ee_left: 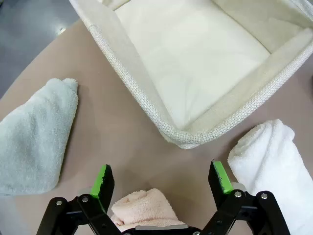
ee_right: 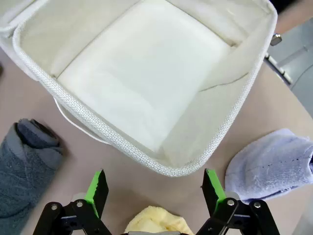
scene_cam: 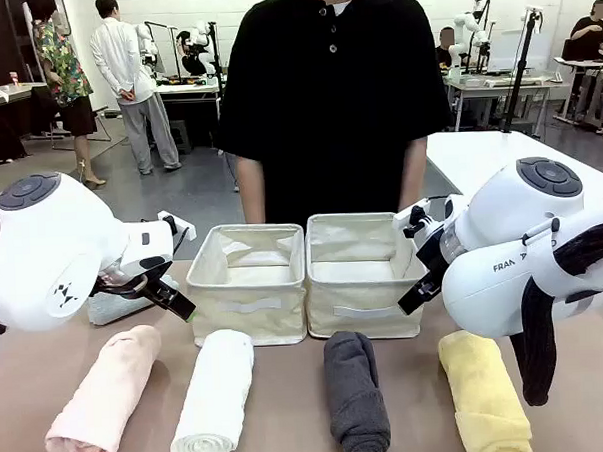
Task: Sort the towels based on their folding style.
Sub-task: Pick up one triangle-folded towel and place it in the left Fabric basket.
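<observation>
The pair of cream bins (scene_cam: 250, 313) is set side by side at the middle of the table (scene_cam: 290, 417), tops open, and bare fabric floors are seen inside. A strip of bare tabletop is left along the near walls of the pair, and gaps are kept between the rolls laid beyond it.

Four rolls are laid in a row on the robot's side of the pair. The pink towel (scene_cam: 104, 395) is past its left end and the white towel (scene_cam: 214, 395) before its left half. The dark grey towel (scene_cam: 354, 394) is before its right half and the yellow towel (scene_cam: 484, 393) past its right end. The pale mint towel (ee_left: 36, 137), folded to a wedge, is laid off the pair's left end, apart from the wall. The light blue towel (ee_right: 271, 164), also folded, is laid near the right-hand corner.

The left gripper (ee_left: 162, 175) is held over the pair's front left corner, jaws spread wide with nothing gripped. The pink towel's far end is seen below, between the fingers. The right gripper (ee_right: 154, 178) is held likewise over the front right corner, wide and unladen, with the yellow towel's end below it.
</observation>
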Robot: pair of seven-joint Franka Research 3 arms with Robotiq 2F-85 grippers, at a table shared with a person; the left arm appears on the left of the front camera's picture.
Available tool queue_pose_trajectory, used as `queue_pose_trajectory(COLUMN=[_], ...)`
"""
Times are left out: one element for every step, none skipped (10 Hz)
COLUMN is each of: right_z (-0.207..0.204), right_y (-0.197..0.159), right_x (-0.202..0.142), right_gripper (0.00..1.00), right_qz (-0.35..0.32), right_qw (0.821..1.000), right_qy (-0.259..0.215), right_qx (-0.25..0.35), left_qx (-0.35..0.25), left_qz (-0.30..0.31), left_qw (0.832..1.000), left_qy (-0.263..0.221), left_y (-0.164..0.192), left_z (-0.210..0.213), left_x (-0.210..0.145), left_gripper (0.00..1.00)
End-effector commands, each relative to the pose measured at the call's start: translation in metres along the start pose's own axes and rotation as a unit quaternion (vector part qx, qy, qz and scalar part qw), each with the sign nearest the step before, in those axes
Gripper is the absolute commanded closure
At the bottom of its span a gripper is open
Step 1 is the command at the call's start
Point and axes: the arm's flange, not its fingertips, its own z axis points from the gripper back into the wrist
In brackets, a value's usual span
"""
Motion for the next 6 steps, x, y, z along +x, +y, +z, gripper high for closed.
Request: queue_pose_trajectory(right_z=[0.0000, 0.0000, 0.0000, 0.0000, 0.0000, 0.0000], right_y=[0.0000, 0.0000, 0.0000, 0.0000, 0.0000, 0.0000], right_x=[0.0000, 0.0000, 0.0000, 0.0000, 0.0000, 0.0000], right_gripper=[0.00, 0.00, 0.00, 0.00, 0.00, 0.00], right_qz=[0.000, 0.000, 0.000, 0.000, 0.000, 0.000], right_qw=[1.000, 1.000, 1.000, 1.000, 1.000, 1.000], right_qy=[0.000, 0.000, 0.000, 0.000, 0.000, 0.000], right_qx=[0.000, 0.000, 0.000, 0.000, 0.000, 0.000], left_qx=[0.000, 0.000, 0.000, 0.000, 0.000, 0.000], left_qz=[0.000, 0.000, 0.000, 0.000, 0.000, 0.000], left_qw=[1.000, 1.000, 1.000, 1.000, 1.000, 1.000], left_qy=[0.000, 0.000, 0.000, 0.000, 0.000, 0.000], left_y=[0.0000, 0.0000, 0.0000, 0.0000, 0.0000, 0.0000], left_z=[0.0000, 0.0000, 0.0000, 0.0000, 0.0000, 0.0000], left_x=[0.0000, 0.0000, 0.0000, 0.0000, 0.0000, 0.0000], left_gripper=[0.00, 0.00, 0.00, 0.00, 0.00, 0.00])
